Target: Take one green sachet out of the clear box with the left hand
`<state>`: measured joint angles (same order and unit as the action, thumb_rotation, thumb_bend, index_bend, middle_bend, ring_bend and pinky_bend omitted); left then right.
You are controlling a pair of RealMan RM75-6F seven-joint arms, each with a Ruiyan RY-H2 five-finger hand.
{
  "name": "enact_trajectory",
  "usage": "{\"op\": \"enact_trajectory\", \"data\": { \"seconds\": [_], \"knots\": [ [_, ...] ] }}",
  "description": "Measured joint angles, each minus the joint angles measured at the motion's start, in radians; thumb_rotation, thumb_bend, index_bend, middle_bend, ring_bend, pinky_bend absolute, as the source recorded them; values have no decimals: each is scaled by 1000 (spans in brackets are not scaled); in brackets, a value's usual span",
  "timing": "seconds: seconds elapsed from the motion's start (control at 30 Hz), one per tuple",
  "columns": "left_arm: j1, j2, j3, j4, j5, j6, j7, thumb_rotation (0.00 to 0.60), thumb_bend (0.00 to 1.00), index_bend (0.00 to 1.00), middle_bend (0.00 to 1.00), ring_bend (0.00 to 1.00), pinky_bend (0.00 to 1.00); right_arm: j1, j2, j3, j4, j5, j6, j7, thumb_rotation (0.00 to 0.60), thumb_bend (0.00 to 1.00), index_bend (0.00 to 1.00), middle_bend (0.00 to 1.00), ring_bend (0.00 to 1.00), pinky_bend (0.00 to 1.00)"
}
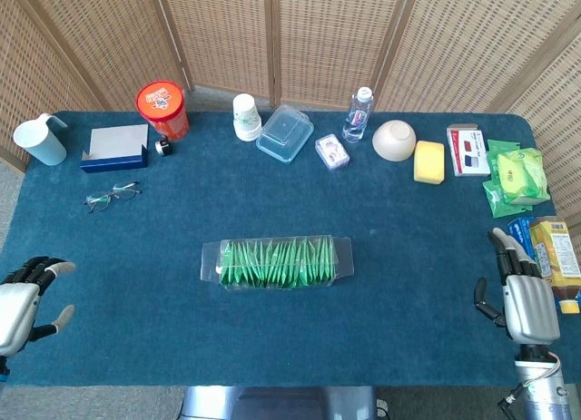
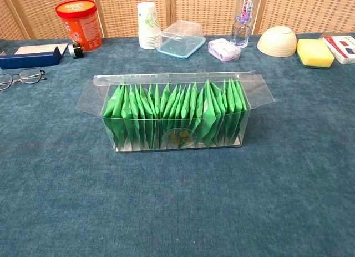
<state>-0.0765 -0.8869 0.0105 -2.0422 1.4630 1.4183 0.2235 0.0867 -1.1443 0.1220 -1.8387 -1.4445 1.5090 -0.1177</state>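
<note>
From the head view, my left hand hovers over the near left corner of the blue surface, its fingers spread apart and holding nothing. My right hand hovers over the near right corner, fingers apart as well and empty, just beside a yellow carton. The clear box lies in the middle of the surface between both hands, well apart from each. The green sachets stand packed in a row inside it, none of them touched by my fingers. Along the far edge stand a red tub, a stack of paper cups, a water bottle and a bowl; a pair of glasses lies to the far left.

From the chest view, neither hand shows. The clear box sits straight ahead with its top flaps folded open, and the green sachets stand upright on edge, filling it from end to end.
</note>
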Motion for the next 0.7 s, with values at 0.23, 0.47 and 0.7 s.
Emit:
{"op": "enact_trajectory", "data": {
  "seconds": [0.23,0.47,0.7],
  "knots": [
    [-1,-2,4,-3,-2,-5,7,600,288,260,240,158,262,5,-3,-1,6,1,-9,6,471,665,36,102,86,197],
    [3,6,-8,-8,18,29,4,600,287,260,240,158,262,-4,-3,-5,13,-9,8,24,469,665,36,102,86,197],
    [-46,20,-40,-20,33,-4,14,600,286,252,228,156,262,-13,-11,-8,24,-15,21,38,469,665,36,102,86,197]
  ]
}}
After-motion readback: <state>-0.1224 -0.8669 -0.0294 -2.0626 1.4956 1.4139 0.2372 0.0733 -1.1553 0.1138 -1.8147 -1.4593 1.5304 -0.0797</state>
